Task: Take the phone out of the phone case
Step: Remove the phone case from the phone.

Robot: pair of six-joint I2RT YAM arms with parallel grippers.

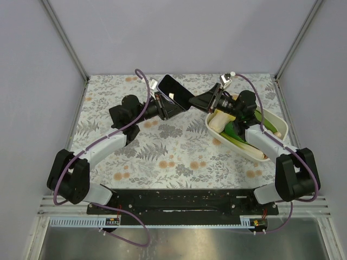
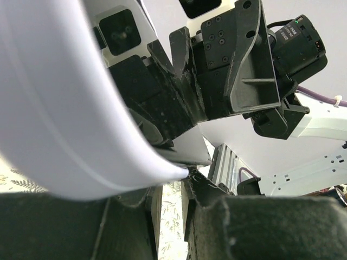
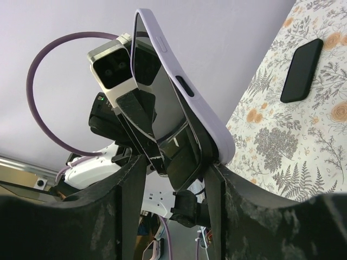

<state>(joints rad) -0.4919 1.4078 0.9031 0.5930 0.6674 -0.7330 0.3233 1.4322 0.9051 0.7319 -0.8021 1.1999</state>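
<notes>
Floral table (image 1: pixel 179 157) below; above its far edge my left gripper (image 1: pixel 165 105) pinches the phone case (image 3: pixel 209 122), phone (image 1: pixel 176 91) inside. My right gripper (image 3: pixel 179 168) straddles its end; whether it grips, I cannot tell.

Counter (image 1: pixel 173 157) open across lower centre; white dish (image 1: pixel 272 116) fills right edge; left arm (image 1: pixel 108 143), right arm (image 1: pixel 265 142) and raised phone (image 1: pixel 176 89) crowd upper centre; side walls (image 1: pixel 32 81) hem flanks.

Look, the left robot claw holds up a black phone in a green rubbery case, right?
Not green: the rubbery case on the black phone is pale lilac, as the right wrist view shows. The left gripper does hold it up.
</notes>
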